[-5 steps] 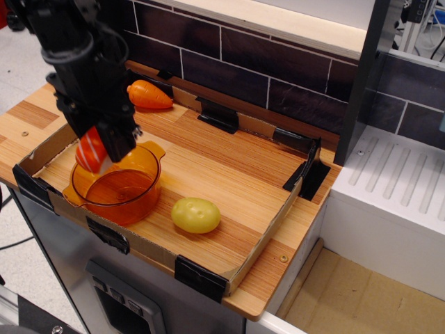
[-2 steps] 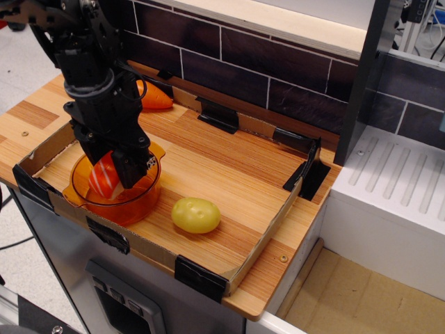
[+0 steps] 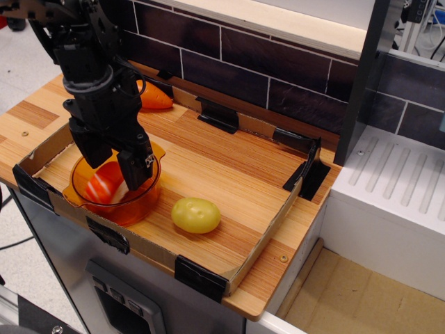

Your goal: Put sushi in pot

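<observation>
The sushi (image 3: 102, 185), orange-red with white stripes, lies tilted inside the translucent orange pot (image 3: 141, 202) at the front left of the tray. My black gripper (image 3: 111, 165) hangs directly over the pot with its fingers spread apart. One finger (image 3: 85, 147) is left of the sushi and the other (image 3: 138, 169) is right of it. The fingers do not grip the sushi. The gripper body hides the pot's back rim.
A yellow potato (image 3: 195, 214) lies right of the pot. An orange carrot (image 3: 155, 98) lies at the tray's back left, partly behind my arm. A cardboard wall (image 3: 208, 275) with black clips rims the wooden tray. A white drainer (image 3: 400, 188) stands to the right.
The gripper came down into the pot with the sushi, then its fingers spread and let the sushi go. The sushi now rests lower in the pot.
</observation>
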